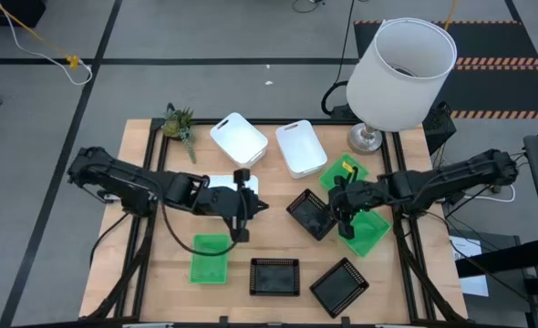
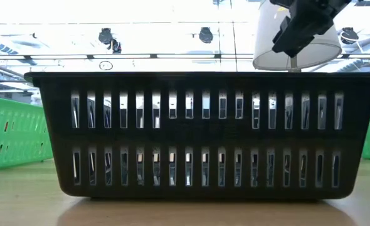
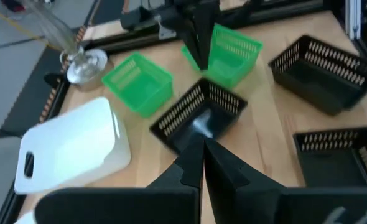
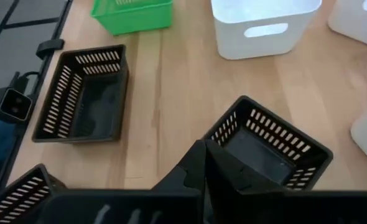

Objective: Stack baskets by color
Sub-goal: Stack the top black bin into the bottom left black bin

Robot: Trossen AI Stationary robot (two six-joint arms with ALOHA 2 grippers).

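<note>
Three black baskets show in the high view: one tilted at mid-table (image 1: 308, 214) and two by the near edge (image 1: 275, 276) (image 1: 339, 285). Green baskets sit at the near left (image 1: 210, 257) and on the right (image 1: 344, 173) (image 1: 365, 232). Two white baskets (image 1: 239, 138) (image 1: 300, 146) stand at the far side, and a third (image 1: 219, 185) lies partly under my left arm. My left gripper (image 1: 242, 221) (image 3: 202, 149) is shut, left of the middle black basket (image 3: 199, 115). My right gripper (image 1: 342, 214) (image 4: 203, 152) is shut, well above that basket's right corner (image 4: 267, 146).
A big white lamp (image 1: 401, 73) stands at the far right corner, its base (image 3: 84, 62) beside a green basket. A small plant (image 1: 180, 123) lies at the far left. In the low view a black basket (image 2: 197, 135) blocks most of the table.
</note>
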